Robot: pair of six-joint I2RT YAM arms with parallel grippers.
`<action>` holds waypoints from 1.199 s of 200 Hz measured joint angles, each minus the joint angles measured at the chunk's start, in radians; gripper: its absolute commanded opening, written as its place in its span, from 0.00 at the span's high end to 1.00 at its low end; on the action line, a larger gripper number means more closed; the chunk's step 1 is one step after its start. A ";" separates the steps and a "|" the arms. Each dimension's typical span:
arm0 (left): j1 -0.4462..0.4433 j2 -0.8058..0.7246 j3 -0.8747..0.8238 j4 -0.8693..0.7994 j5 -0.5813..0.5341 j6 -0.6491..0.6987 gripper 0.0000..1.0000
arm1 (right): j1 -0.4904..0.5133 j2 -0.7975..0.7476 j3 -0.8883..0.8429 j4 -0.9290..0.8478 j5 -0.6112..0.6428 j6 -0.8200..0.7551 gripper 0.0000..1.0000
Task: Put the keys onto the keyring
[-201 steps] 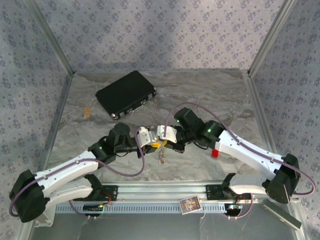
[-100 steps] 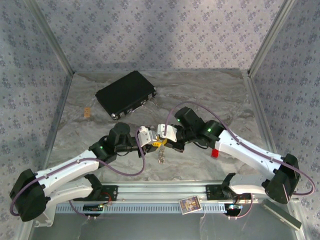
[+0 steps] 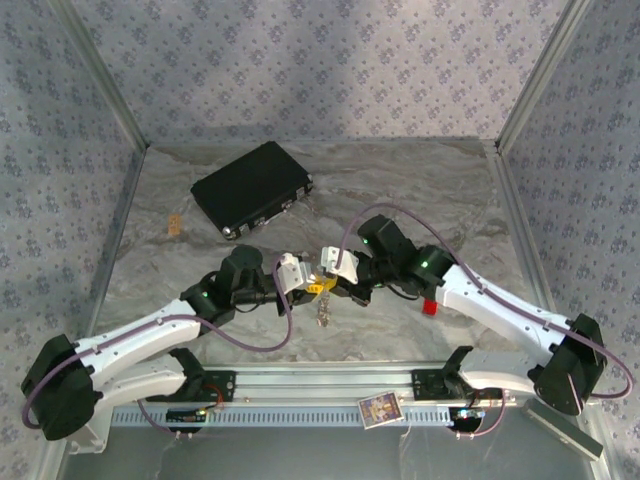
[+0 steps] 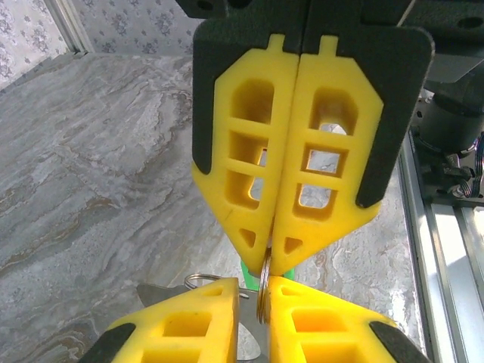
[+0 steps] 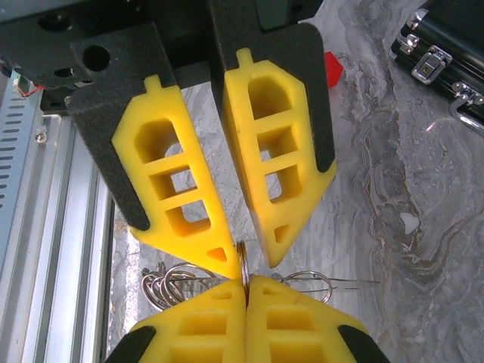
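You see the 2 grippers meet tip to tip near the black box [image 3: 252, 188]. The right gripper [image 5: 246, 291] pinches the keyring [image 5: 243, 266]. The left gripper [image 4: 269, 253] is still closing on it.

No text, label, brand or number can be read on anything in these views.

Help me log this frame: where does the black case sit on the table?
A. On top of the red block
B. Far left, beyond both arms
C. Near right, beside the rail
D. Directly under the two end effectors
B: the black case lies at the far left, beyond both arms.
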 measured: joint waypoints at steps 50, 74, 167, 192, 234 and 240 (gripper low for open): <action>0.007 0.006 0.000 0.008 0.026 -0.010 1.00 | -0.008 -0.017 -0.021 0.027 -0.002 0.019 0.74; 0.014 0.005 -0.027 0.056 0.025 -0.045 1.00 | -0.015 -0.079 -0.079 0.071 0.016 0.042 0.70; 0.016 0.005 -0.101 0.223 0.009 -0.183 1.00 | 0.011 -0.134 -0.159 0.157 0.108 0.072 0.76; 0.016 0.005 -0.110 0.242 0.006 -0.203 1.00 | 0.019 -0.131 -0.159 0.163 0.122 0.081 0.88; 0.016 0.007 -0.119 0.282 0.002 -0.235 1.00 | 0.027 -0.119 -0.159 0.170 0.130 0.086 0.98; 0.016 0.009 -0.122 0.293 0.002 -0.243 1.00 | 0.030 -0.116 -0.159 0.172 0.130 0.086 1.00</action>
